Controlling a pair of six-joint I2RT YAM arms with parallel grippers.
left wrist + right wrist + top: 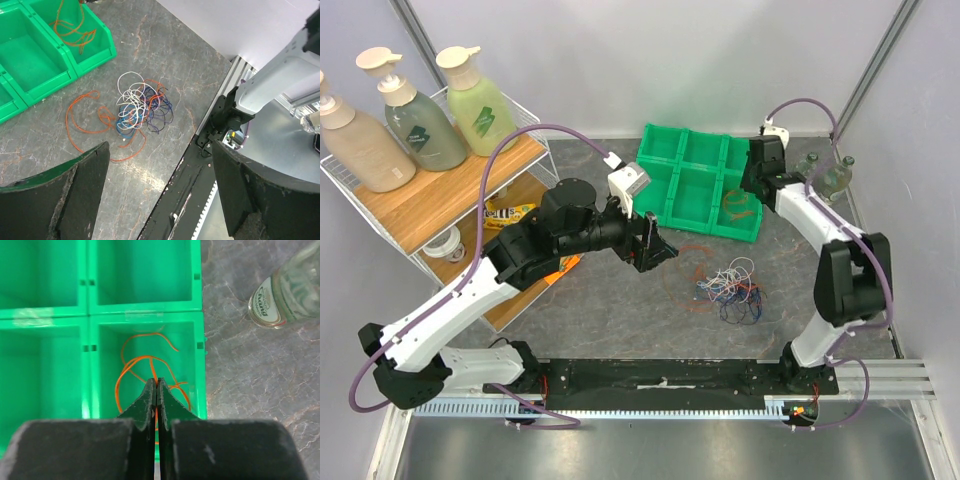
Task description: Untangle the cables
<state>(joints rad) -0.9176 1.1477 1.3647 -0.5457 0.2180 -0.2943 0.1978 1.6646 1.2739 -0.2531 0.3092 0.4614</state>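
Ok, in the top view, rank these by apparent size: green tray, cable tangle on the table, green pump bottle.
1. green tray, clearly largest.
2 and 3. green pump bottle and cable tangle look close; the bottle stands higher on the shelf, likely nearer the camera, so I won't rank them.

Light is bright, even and diffuse in all 3 views, w/ only soft, faint shadows on the table (620,310). Left wrist view: left gripper's fingers (60,200) at 7 and 4 o'clock are blurred, bkgd sharp. Right wrist view: pale glare on green tray (145,315) rim near centre, right gripper's fingers (142,410) at 6 o'clock dark and soft, orange cable (145,358) sharp.
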